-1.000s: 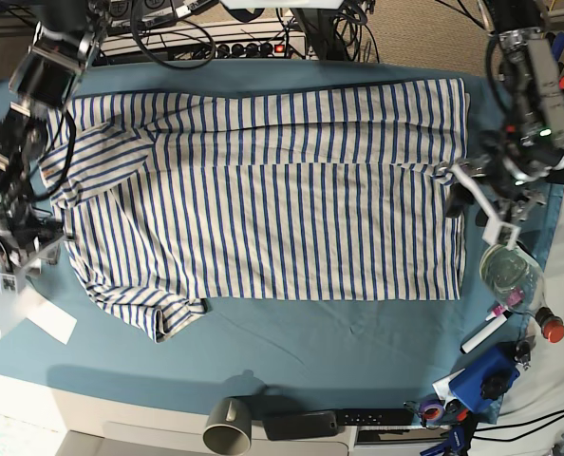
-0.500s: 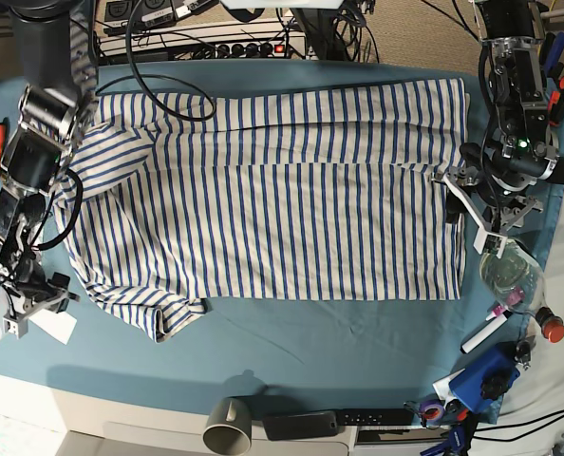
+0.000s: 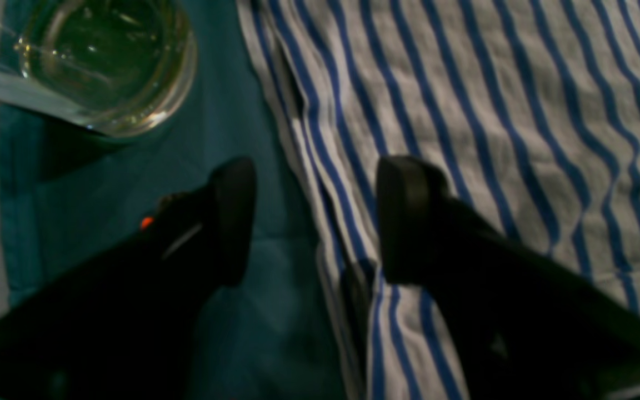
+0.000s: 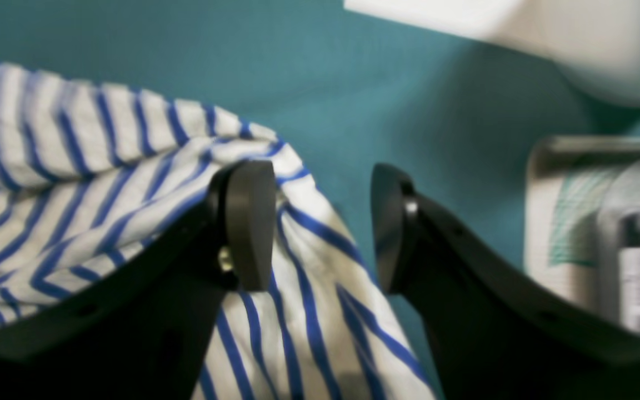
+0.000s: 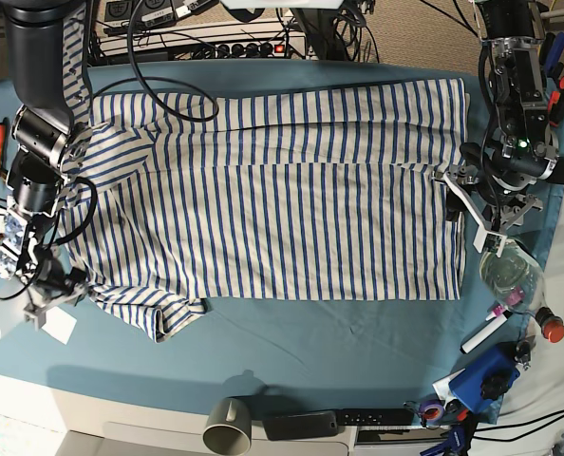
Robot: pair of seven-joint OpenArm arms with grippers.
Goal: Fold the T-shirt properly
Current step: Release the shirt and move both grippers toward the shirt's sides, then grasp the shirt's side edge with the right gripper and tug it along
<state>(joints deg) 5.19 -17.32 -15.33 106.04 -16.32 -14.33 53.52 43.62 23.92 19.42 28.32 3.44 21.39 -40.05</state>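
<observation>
Striped white-and-blue cloth, the T-shirt (image 5: 263, 190), lies spread across the middle of the base view much as it did a second ago, its upper part folded down in a band and one sleeve bunched at the lower left. The right gripper (image 5: 56, 290) has travelled down the left edge of the frame since the earlier picture and now sits at that lower-left sleeve; in the right wrist view its jaws stand apart over the sleeve's rumpled edge (image 4: 148, 183), nothing clamped between them. The left gripper (image 5: 472, 204), at the right edge of the shirt, has barely moved since a second ago and has kept its place over the last half second; in the left wrist view its jaws are spread wide, one finger over the teal cloth and the other over the shirt's hem (image 3: 320, 166), gripping nothing. Just below it lies a clear glass vessel (image 5: 512, 271), also at the upper left of the left wrist view (image 3: 103, 61). Markers and a blue tool (image 5: 486, 375) crowd the lower right, a grey mug (image 5: 228, 425) and a dark remote (image 5: 377, 417) sit at the bottom edge, and white paper (image 5: 59, 326) lies at the lower left. The teal table cloth (image 5: 358, 342) covers the table; cables and a power strip (image 5: 235, 43) run along the top.
</observation>
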